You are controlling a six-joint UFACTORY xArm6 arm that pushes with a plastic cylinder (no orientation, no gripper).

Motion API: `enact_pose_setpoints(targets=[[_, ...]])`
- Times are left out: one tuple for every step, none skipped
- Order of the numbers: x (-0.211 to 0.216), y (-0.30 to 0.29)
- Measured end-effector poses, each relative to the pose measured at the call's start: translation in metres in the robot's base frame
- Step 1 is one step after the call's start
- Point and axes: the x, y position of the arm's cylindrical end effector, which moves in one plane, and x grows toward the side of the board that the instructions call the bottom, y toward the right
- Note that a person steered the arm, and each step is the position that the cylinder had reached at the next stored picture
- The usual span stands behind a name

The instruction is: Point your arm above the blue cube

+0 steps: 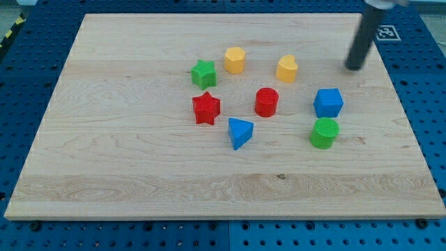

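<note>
The blue cube (328, 102) sits on the wooden board at the view's right, just above a green cylinder (324, 133). My rod comes down from the view's top right and my tip (354, 67) rests on the board up and to the right of the blue cube, about a block's width away, touching nothing.
A yellow heart-shaped block (286, 68), yellow hexagonal block (235, 60), green star (203, 73), red star (206, 108), red cylinder (266, 102) and blue triangular block (240, 132) lie left of the cube. The board's right edge (411, 125) is nearby, blue pegboard beyond.
</note>
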Motion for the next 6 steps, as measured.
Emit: enact_pose_setpoints(targets=[[0.025,0.033],[0.026,0.033],[0.026,0.007],[0.026,-0.017],[0.026,-0.033],[0.026,-0.051]])
